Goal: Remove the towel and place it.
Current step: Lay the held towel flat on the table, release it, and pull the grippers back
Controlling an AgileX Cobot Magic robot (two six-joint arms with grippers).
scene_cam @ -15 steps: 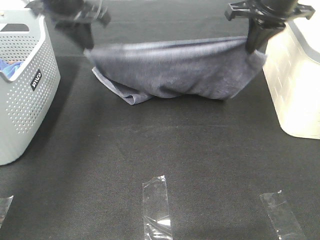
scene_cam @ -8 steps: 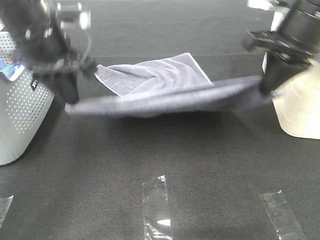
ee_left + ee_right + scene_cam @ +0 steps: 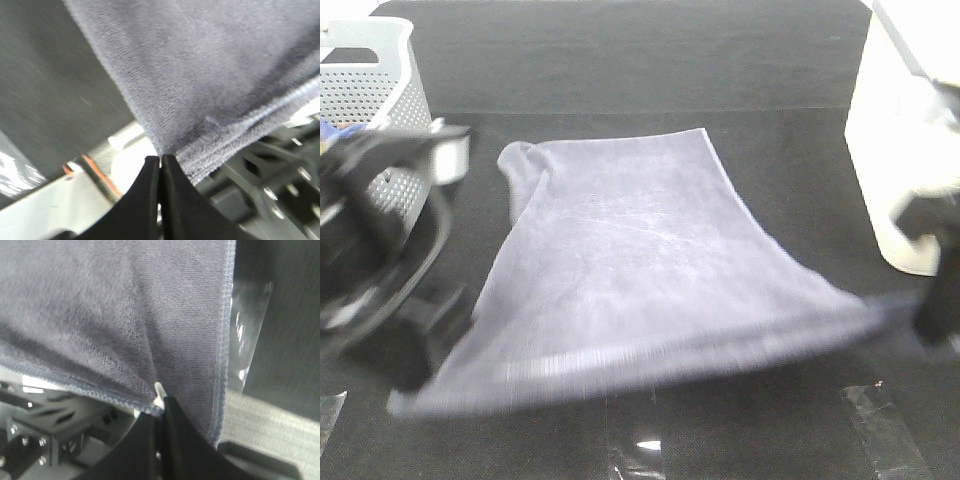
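Both pincers are clamped on the towel (image 3: 630, 270). The left pincer (image 3: 161, 167) has its jaws pressed together on one near corner. The right pincer (image 3: 161, 412) is pinched on the other near corner, right beside the small white tag (image 3: 159, 390). The hem hangs stretched between the two pincers, lifted off the black mat (image 3: 620, 60). The far part of the towel lies spread on the mat beyond them, and its far corner on the left pincer's side is bunched over.

To finish well, I judge that both pincers should come down together at one height, with the hem taut enough to land flat. They should let go only once the cloth rests on the mat. Each grip takes only the tip of a corner, so pulling harder apart could slip one free.

A grey basket (image 3: 390, 60) stands beyond the left pincer on its outer side. A white basket (image 3: 895, 150) stands close beyond the right pincer, which leaves little room to swing outward there. Strips of tape (image 3: 885, 425) lie on the mat below the hem, and they look flat and harmless
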